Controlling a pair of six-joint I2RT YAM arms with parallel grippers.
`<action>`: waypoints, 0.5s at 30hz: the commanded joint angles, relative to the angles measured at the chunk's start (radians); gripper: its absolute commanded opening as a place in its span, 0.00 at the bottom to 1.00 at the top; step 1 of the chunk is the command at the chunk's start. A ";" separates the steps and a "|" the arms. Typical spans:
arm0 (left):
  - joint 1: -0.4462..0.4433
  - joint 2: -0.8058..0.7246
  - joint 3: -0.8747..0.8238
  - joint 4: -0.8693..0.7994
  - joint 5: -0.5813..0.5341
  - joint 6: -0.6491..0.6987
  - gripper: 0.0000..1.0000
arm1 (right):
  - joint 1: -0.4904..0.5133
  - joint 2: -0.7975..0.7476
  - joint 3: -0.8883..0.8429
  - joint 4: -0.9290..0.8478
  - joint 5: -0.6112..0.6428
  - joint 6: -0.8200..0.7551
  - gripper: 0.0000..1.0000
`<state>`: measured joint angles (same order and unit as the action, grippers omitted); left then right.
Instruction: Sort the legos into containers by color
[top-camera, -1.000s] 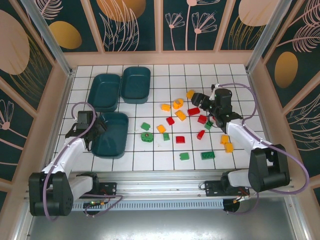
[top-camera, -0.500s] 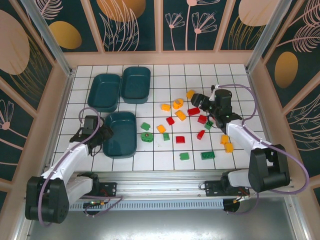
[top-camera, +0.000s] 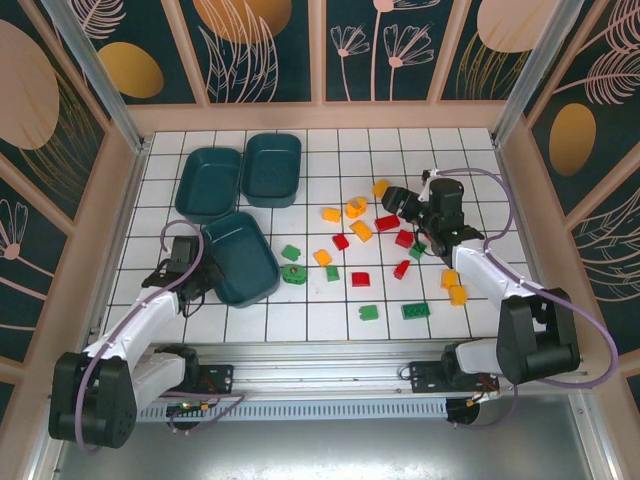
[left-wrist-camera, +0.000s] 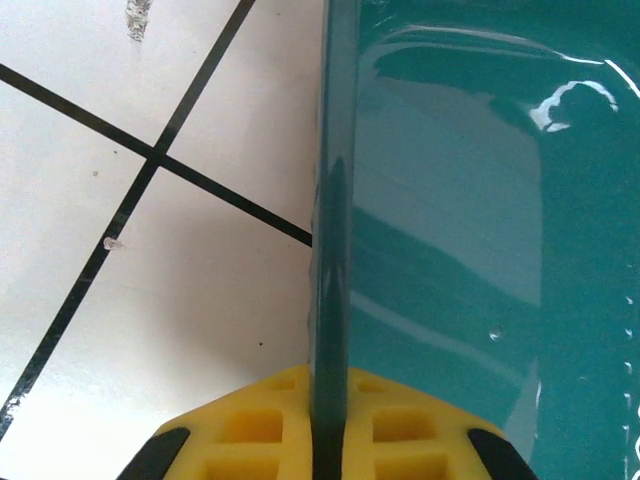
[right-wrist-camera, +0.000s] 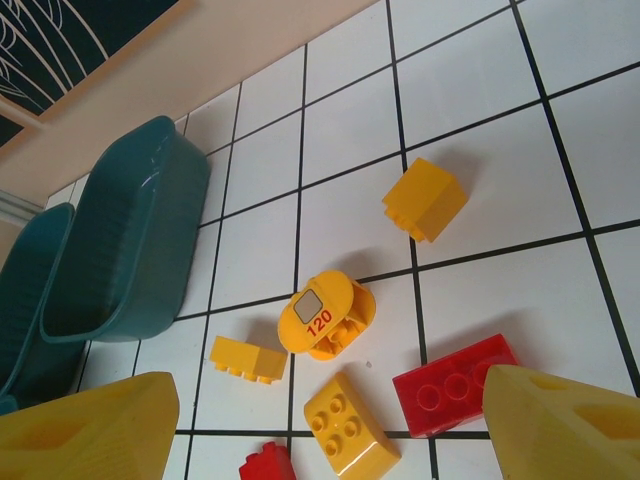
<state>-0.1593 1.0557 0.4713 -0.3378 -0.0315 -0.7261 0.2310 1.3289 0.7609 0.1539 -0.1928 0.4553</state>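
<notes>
**No brick sorted yet: all three bins bare, every piece loose on the table**

As far as the overhead view shows, none of the sorting is done. The bricks (top-camera: 361, 231) lie scattered over the white tiled table (top-camera: 330, 150), right of centre in the frame, with red, green and yellow-orange mixed together. A round green piece (top-camera: 293, 271) sits at the left edge of the scatter, closest to the bins. A pair of yellow ones (top-camera: 455, 288) lies farthest right.

Two bins (top-camera: 208, 185) (top-camera: 272, 168) stand side by side at the upper left, and nothing shows inside either. The third bin (top-camera: 240, 262) lies below them at lower left, skewed against the tile lines, and it too is bare.

The left gripper (top-camera: 192, 272) is at that third bin's left rim. In the left wrist view the teal wall runs straight down between the yellow pads (left-wrist-camera: 400, 430), so the jaws are clamped on the rim. My reading is that this arm is placing the bin, not handling bricks.

The right gripper (top-camera: 397, 200) hangs over the upper part of the scatter with its jaws spread wide and nothing between them. Its wrist view looks down on a rounded yellow piece marked 120 (right-wrist-camera: 322, 315), a red brick (right-wrist-camera: 455, 373) and several more yellow ones.

What is left is practically everything: each brick has to be picked up and dropped by colour. No bin looks tied to a colour so far.
</notes>
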 joint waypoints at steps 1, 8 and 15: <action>-0.015 0.004 0.027 -0.018 -0.013 0.016 0.00 | 0.005 0.008 -0.010 0.038 -0.016 0.014 0.81; -0.108 -0.039 0.143 -0.121 0.006 0.030 0.00 | 0.005 0.010 -0.008 0.040 -0.013 0.014 0.80; -0.148 0.022 0.378 -0.126 0.043 0.088 0.00 | 0.004 0.009 -0.012 0.047 0.009 0.017 0.80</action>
<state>-0.3019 1.0264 0.7609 -0.4923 -0.0227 -0.6876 0.2310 1.3315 0.7609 0.1543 -0.1921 0.4553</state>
